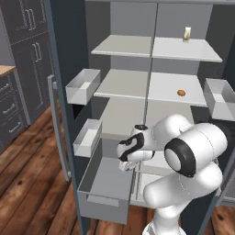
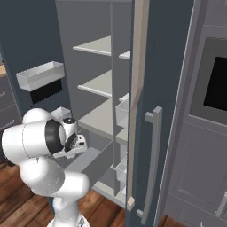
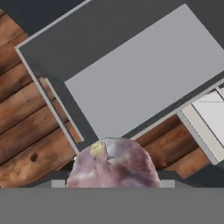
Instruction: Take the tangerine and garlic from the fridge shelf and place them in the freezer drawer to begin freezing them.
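Note:
The pinkish-white garlic [image 3: 113, 164] sits large at the bottom of the hand view, with my gripper [image 1: 126, 164] shut on it. Below it lies the open freezer drawer [image 3: 144, 70], its grey floor bare. From the left base view the drawer [image 1: 108, 179] is pulled out at the fridge's bottom, and my hand hangs over its right rim. The small orange-brown tangerine [image 1: 181, 92] rests on the middle fridge shelf [image 1: 160, 89], right half, well above and behind my gripper.
A pale upright carton [image 1: 187, 34] stands on the top shelf. Door bins [image 1: 82, 86] [image 1: 87, 137] hang on the left door, another bin [image 1: 220, 98] on the right. The right door [image 2: 146, 133] stands open beside the arm. Wood floor [image 3: 30, 131] lies around the drawer.

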